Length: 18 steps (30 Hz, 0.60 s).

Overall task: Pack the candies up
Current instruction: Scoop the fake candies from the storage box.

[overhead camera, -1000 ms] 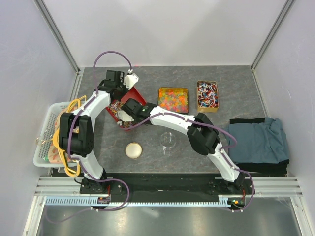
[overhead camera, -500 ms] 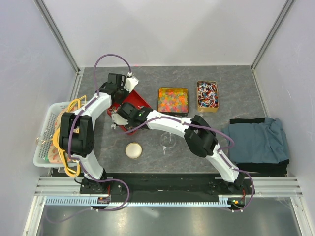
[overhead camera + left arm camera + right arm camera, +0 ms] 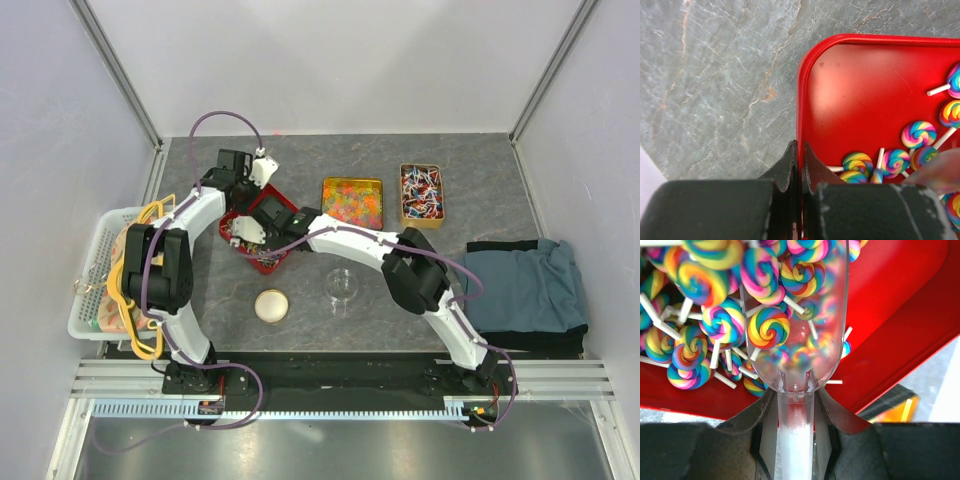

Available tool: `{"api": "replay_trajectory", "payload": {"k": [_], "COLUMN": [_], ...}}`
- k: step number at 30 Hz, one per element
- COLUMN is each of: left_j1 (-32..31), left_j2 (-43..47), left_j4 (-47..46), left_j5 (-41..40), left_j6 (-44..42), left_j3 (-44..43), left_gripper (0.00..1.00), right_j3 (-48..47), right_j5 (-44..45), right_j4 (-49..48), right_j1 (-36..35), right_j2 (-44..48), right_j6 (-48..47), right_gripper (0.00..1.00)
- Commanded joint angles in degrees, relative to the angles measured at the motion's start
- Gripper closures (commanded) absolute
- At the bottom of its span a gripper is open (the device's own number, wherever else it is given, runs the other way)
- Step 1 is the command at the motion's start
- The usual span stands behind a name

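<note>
The candies (image 3: 768, 327) are rainbow swirl lollipops on white sticks, heaped in a red tray (image 3: 865, 90). My left gripper (image 3: 799, 155) is shut on the tray's rim, one finger inside and one outside. My right gripper (image 3: 795, 400) is shut on the handle of a clear plastic scoop (image 3: 795, 340), whose bowl lies among the lollipops with several inside it. From above, the red tray (image 3: 264, 264) sits at the back left, partly hidden by both grippers, the left gripper (image 3: 246, 192) behind it and the right gripper (image 3: 242, 230) over it.
A clear cup (image 3: 342, 285) and a round cream lid (image 3: 271, 306) stand in front of the tray. Two gold tins sit at the back, one with orange gummies (image 3: 352, 202) and one with small wrapped sweets (image 3: 421, 195). A white basket (image 3: 92, 262) is left, a blue cloth (image 3: 520, 285) right.
My right gripper has carried the scoop slightly leftward and to the front, deeper into the tray. The tray has shifted in my left gripper's hold, and both grips stay the same.
</note>
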<state>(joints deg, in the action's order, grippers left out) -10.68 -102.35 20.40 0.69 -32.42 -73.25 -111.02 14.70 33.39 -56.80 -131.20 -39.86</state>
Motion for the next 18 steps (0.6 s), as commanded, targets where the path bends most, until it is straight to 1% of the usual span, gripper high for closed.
{"api": "replay_trajectory", "payload": {"k": [1, 5, 11, 18], "left_j1": [-0.2, -0.2, 0.2, 2.1], "left_j2": [0.0, -0.5, -0.9, -2.1], "left_j4": [-5.8, -6.1, -7.1, -7.2], "left_j5": [7.8, 8.2, 7.6, 7.8], "left_j6": [7.4, 8.3, 9.7, 11.2], "left_j3": [-5.0, -5.3, -5.1, -6.5], "left_gripper": [0.98, 0.98, 0.98, 0.98], "right_j3": [-1.0, -1.0, -0.8, 0.7], "right_j5": [-12.2, -16.3, -19.6, -19.7], "right_j4": [-0.5, -0.3, 1.3, 2.7], "right_j1": [2.6, 4.9, 6.0, 6.5], "right_j2": [2.7, 3.6, 5.1, 8.1], "right_j6": [7.5, 10.7, 10.3, 9.4], "right_gripper": [1.0, 1.0, 1.0, 1.0]}}
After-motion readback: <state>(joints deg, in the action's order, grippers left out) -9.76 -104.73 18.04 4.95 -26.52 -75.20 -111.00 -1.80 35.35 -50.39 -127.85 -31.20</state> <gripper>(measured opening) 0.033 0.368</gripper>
